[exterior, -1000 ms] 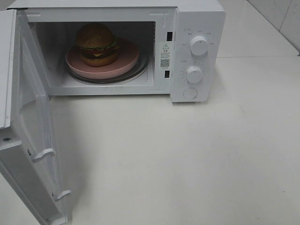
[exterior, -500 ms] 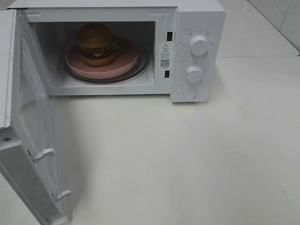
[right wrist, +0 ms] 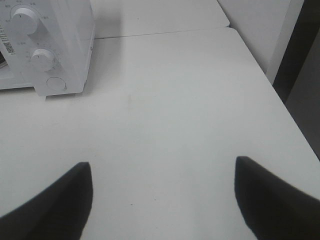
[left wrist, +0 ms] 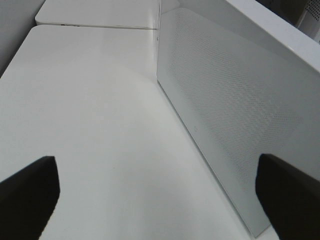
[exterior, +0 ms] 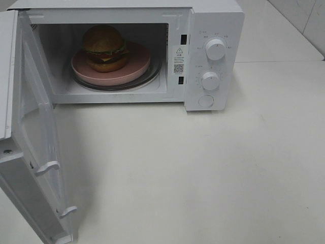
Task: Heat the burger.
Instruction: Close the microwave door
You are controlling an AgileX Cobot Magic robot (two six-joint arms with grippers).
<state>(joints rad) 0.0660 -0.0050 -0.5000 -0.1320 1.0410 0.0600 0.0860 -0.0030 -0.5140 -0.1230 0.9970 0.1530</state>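
**Golden-bunned burger [exterior: 104, 47] is in; door [exterior: 35, 142] stands open**

High view: I see the burger on its pink plate [exterior: 138, 68] inside the microwave [exterior: 213, 20]. I judge that shutting the door comes next, then the knobs [exterior: 216, 50].

Left wrist: my left claw [left wrist: 159, 195] gapes empty beside the door's perforated face, over bare desk [left wrist: 90, 110].

Right wrist: my right claw [right wrist: 162, 200] is wide, holding nothing, with open desk before the knobs.

Microwave door [exterior: 35, 127] cropped at left edge, upper dial [exterior: 216, 49] markings unreadable (too small)
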